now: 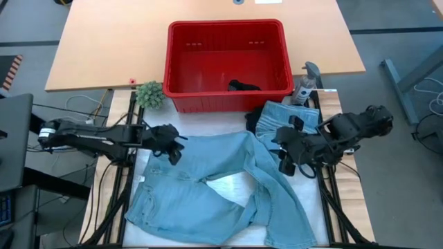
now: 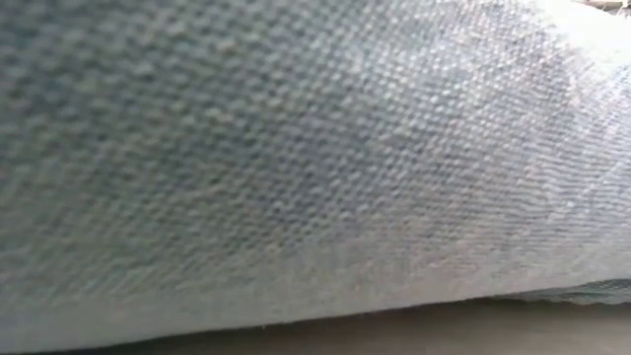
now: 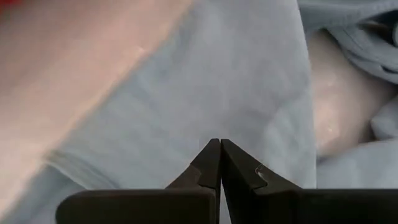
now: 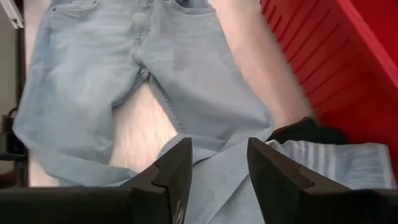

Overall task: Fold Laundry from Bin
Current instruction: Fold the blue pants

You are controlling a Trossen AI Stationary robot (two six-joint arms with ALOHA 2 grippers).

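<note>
High view: a pair of light blue jeans (image 1: 221, 187) is spread loosely on the table in front of the bin (image 1: 228, 97), one leg bunched and overlapping toward the right. A black garment (image 1: 243, 86) is left in the bin by its near wall, just right of the middle. A folded stack (image 1: 287, 117) of denim and striped cloth sits just in front of the bin's right corner. The left gripper (image 1: 172, 149) is placed over the jeans' upper left edge; the right gripper (image 1: 294, 160) hangs over the right leg, just beside the stack.

Risk: if the right gripper is lowered here, the stack's edge could be caught with the leg and the finished fold dragged apart. A fold made before the bunched leg is flattened would likely come out skewed.

Low view: filled by denim weave close to the lens; nothing else can be judged.

Left wrist view: the fingers (image 3: 211, 168) are seen pressed together, tips touching, above plain denim. No cloth is seen pinched between them, though the tips' far side is hidden, so a thin grip probably cannot be ruled out.

Right wrist view: the jaws stand apart at moderate width, nothing between them. The jeans lie ahead, the leg edge right under the tips; the dark cloth and striped stack lie just beside, against the red wall.
</note>
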